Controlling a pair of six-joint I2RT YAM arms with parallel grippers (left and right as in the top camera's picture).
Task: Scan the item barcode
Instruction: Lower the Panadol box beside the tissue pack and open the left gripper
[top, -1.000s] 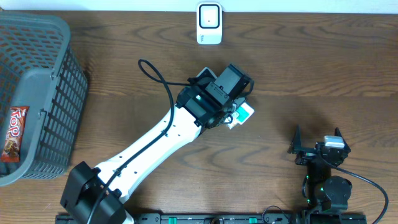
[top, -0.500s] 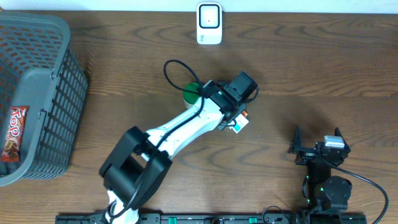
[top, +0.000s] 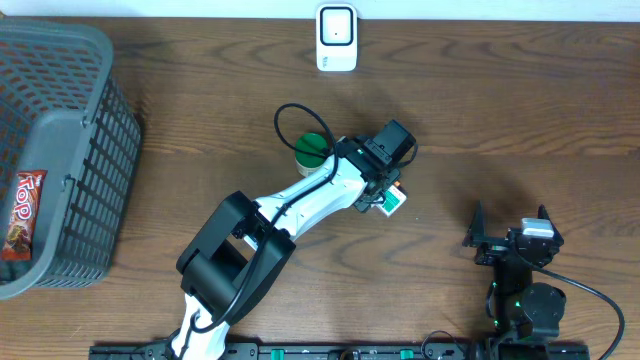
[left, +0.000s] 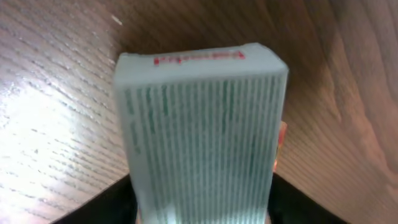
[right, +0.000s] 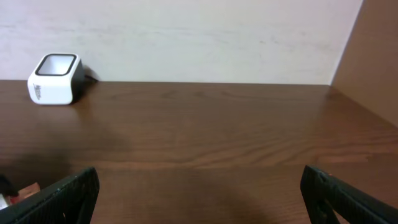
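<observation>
Box (left: 199, 134) sat at left gripper (top: 386, 192), jaws' hold unclear, right gripper (top: 510, 234) jaws released; scanner (top: 336, 38) well apart, so scan likely pending.

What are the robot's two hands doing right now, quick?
Left gripper: around the striped box, grip cannot be told.
Right gripper: open, holding nothing.

table (top: 560, 120): dark grained wood | wall (right: 199, 37): pale, plain

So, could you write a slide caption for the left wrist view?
Close view of a white box with green stripes and red lettering, wooden table behind it.
</observation>
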